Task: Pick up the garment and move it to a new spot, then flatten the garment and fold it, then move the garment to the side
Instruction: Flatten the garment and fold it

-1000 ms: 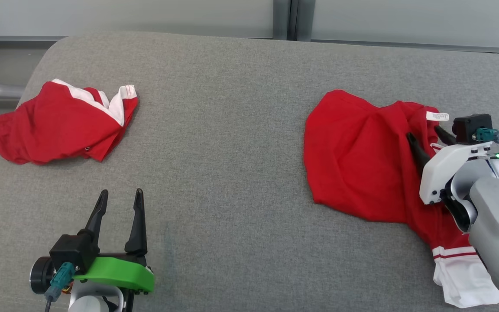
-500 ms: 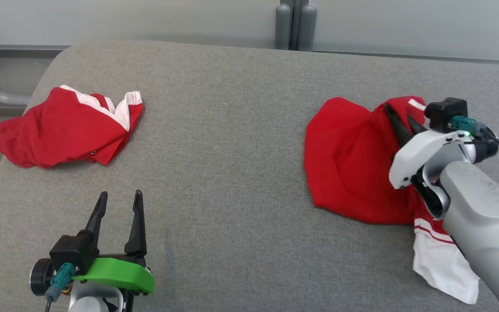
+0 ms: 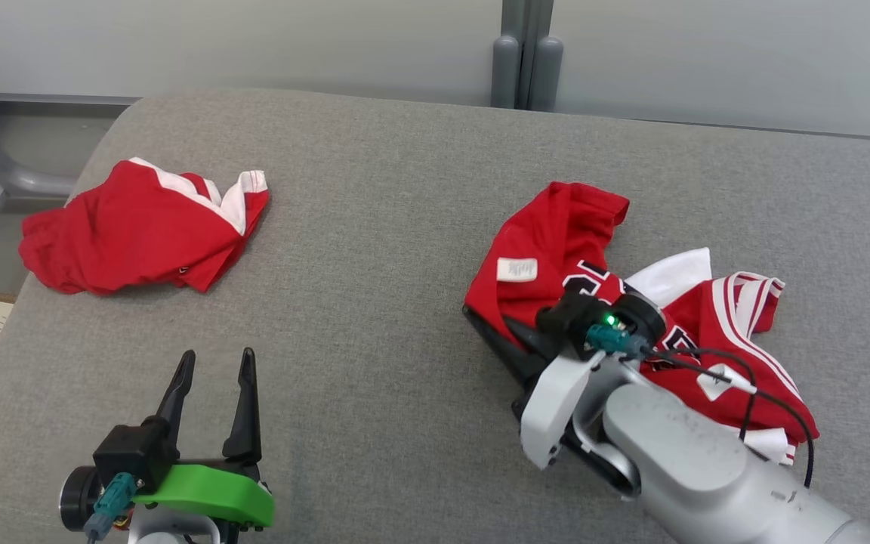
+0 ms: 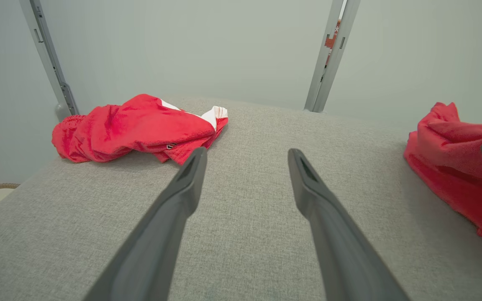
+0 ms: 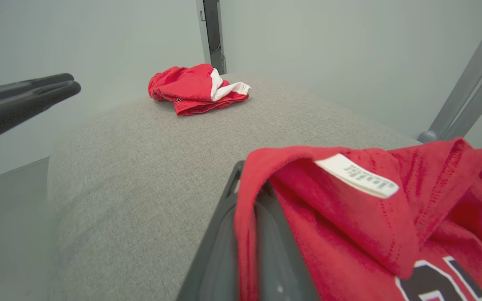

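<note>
grey padded surface (image 3: 374, 227) runs wide under both arms, with pale wall panels (image 3: 254, 45) behind it. we judge that this open ground is why the work happens here, since flattening and folding both need room.

our garment (image 3: 556, 242), red with white trim, sits bunched on the padding. most of it is heaped beside and behind the jaws of the right gripper (image 3: 492, 321). in the right wrist view those jaws are drawn almost together on a fold of the hem, with red cloth running up between the two fingers and draping over the tips. a pinch at the edge like this suits dragging or lifting the whole piece to a new spot, so we take the moving step to be under way. the heap may be partly raised off the padding, though the views leave that unclear.

a second red garment (image 3: 140, 234) lies crumpled well ahead of the left gripper (image 3: 217, 353) and off to the left of its jaws. those jaws stand wide apart with nothing between them, over bare padding, probably kept ready for spreading.

smallest, a white care label (image 5: 356, 175) shows just beyond the right fingertips, so the inside faces up there.
</note>
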Tool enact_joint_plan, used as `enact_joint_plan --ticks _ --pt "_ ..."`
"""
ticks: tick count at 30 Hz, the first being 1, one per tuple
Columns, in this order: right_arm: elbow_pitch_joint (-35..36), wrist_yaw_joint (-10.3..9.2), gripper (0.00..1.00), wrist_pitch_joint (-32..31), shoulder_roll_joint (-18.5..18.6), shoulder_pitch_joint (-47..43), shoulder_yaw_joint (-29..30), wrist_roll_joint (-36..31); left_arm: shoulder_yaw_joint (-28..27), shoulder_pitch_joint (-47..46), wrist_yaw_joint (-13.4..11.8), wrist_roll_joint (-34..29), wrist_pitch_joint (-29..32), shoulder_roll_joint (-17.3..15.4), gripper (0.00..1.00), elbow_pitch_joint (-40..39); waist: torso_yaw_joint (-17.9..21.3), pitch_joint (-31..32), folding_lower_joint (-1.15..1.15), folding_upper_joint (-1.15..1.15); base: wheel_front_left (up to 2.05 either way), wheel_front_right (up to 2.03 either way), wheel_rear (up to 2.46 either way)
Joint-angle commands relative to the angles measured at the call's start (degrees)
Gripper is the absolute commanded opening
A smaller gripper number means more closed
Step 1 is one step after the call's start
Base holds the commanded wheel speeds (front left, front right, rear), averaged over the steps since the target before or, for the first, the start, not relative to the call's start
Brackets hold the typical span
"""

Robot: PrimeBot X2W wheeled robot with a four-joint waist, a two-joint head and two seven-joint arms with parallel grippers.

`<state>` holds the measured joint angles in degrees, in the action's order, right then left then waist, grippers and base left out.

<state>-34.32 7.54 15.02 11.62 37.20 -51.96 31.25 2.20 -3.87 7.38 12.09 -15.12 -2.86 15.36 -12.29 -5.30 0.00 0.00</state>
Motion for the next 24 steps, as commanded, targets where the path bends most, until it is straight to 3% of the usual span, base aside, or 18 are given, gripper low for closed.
enact_joint_plan --ticks 1,5,6,7,10,14,24 --pt "-0.35 -0.1 0.0 0.19 -1.0 -1.66 -1.43 0.14 0.06 0.29 0.07 0.77 -0.05 -0.08 1.0 0.28 -0.79 0.19 0.0 0.0 0.0 0.0 0.0" --pt "-2.95 -0.1 0.0 0.2 -3.02 -4.08 -6.68 1.25 0.75 -0.04 0.08 0.78 -0.05 -0.07 1.0 0.77 -1.85 0.45 0.0 0.0 0.0 0.0 0.0" --pt "-3.61 -0.1 0.28 0.19 -3.5 -4.66 -7.94 1.68 0.84 -0.05 0.08 0.79 -0.05 -0.07 1.0 0.83 -1.98 0.52 0.0 0.0 0.0 0.0 0.0" --pt "-4.27 -0.09 1.0 0.19 -3.85 -5.14 -8.98 2.07 0.93 0.01 0.08 0.89 -0.05 -0.07 1.0 0.93 -2.07 0.61 0.0 0.0 0.0 0.0 0.0" --pt "-4.97 -0.1 1.0 0.2 -4.43 -5.55 -9.82 1.97 0.97 0.43 0.01 0.7 -0.05 -0.07 1.0 1.03 -1.78 0.88 0.0 0.0 0.0 0.0 0.0" --pt "-2.59 -0.1 1.0 0.2 -3.87 -6.72 -5.89 1.27 0.51 0.96 -0.08 0.01 -0.05 -0.07 1.0 0.94 -0.04 1.54 0.0 0.0 0.0 0.0 0.0" --pt "9.08 -0.1 1.0 0.2 1.85 -15.08 14.64 -4.75 -0.93 2.15 0.01 -1.14 -0.04 -0.09 1.0 0.42 5.54 3.1 0.0 0.0 0.0 0.0 0.0"
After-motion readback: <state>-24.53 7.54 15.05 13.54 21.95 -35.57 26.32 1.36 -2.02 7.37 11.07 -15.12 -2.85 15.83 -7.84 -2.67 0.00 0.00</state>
